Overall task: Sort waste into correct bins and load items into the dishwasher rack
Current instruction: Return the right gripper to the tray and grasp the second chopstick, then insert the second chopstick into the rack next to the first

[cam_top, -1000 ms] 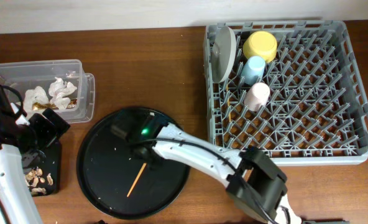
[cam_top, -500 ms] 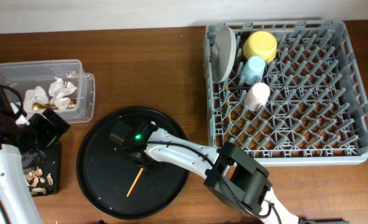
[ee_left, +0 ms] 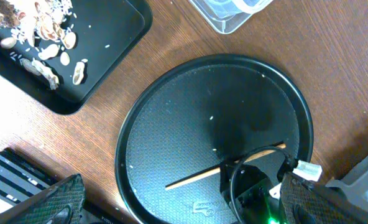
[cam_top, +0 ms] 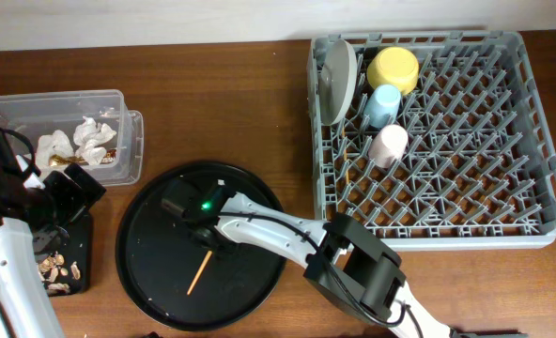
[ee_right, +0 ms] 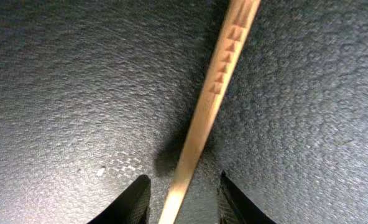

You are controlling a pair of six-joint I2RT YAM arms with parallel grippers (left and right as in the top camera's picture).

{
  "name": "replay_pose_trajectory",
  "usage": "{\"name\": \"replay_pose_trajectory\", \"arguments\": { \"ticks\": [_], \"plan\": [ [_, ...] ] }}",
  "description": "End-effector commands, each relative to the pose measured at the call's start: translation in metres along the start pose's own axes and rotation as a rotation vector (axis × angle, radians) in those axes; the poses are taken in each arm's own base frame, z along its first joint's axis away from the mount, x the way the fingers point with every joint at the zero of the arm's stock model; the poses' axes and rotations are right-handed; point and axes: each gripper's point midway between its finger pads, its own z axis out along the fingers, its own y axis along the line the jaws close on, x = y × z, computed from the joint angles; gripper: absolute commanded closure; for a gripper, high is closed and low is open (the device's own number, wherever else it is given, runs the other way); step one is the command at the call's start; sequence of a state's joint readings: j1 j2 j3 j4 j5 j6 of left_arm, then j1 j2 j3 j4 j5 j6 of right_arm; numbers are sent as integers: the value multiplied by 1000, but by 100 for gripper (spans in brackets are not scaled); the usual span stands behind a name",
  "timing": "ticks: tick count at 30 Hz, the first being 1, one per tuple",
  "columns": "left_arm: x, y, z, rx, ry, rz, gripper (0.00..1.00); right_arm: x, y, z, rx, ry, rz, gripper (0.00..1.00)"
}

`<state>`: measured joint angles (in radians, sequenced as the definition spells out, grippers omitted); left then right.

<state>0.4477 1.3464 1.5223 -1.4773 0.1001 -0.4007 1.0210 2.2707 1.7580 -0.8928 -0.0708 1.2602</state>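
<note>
The right claw [ee_right: 183, 200], open, straddles the chopstick [ee_right: 216, 93] at the frame's lower centre without pinching. It lies flat on the black tray [cam_top: 146, 282], lower left overhead. Light, stiff, thin and probably slippery: grip it squarely near mid-length.

The brown wooden bench [cam_top: 231, 103] carried a large square grey plastic rack [cam_top: 428, 235], a round black tray [cam_top: 156, 282], a clear rectangular plastic container [cam_top: 53, 97] and, apparently just beside it, a flat black rectangular box [cam_top: 81, 255].
</note>
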Motion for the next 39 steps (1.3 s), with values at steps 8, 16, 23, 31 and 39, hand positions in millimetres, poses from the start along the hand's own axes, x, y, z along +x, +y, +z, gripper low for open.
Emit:
{"name": "replay_pose_trajectory", "arguments": {
  "ticks": [8,16,23,31,39],
  "plan": [
    [-2,0,-3,3,-12,9,0,-36,-14,-42,34,-32,17,96],
    [-2,0,-3,3,-12,9,0,-181,-154,-254,23,-145,-401,96],
    [-2,0,-3,3,-12,9,0,-241,-261,-263,-83,-111,-322,96],
    [-2,0,-3,3,-11,9,0,-257,-233,-188,-187,29,-331,94],
    [-2,0,-3,3,-12,9,0,-252,-229,-188,-178,49,-283,12]
  ]
}}
